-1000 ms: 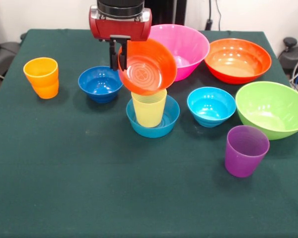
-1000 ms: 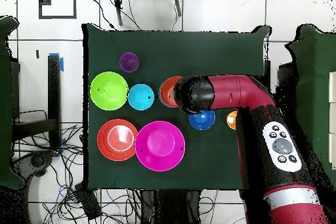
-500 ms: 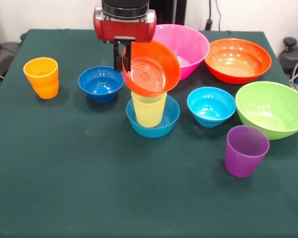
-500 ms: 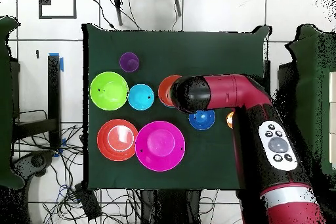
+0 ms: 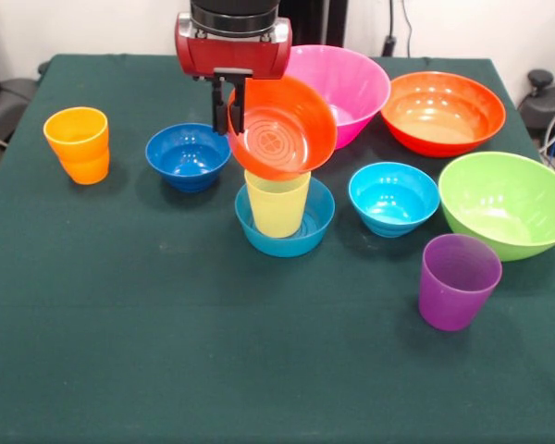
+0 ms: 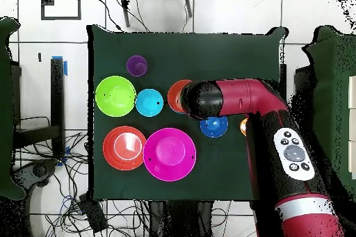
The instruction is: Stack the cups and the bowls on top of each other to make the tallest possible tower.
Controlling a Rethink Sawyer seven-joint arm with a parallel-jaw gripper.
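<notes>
The jaws [image 5: 229, 104] pinch the rim of the small red bowl [image 5: 282, 127], holding it tilted, mouth to the camera, its lower edge touching or just above the yellow cup [image 5: 277, 203]. Against a second ago it has shifted slightly over the cup and now hangs unmoved, so release seems near, though it needs levelling first. The cup stands in the mid-blue bowl [image 5: 310, 231]; the dark blue bowl [image 5: 187, 155] and cyan bowl [image 5: 394, 198] flank the cup.
</notes>
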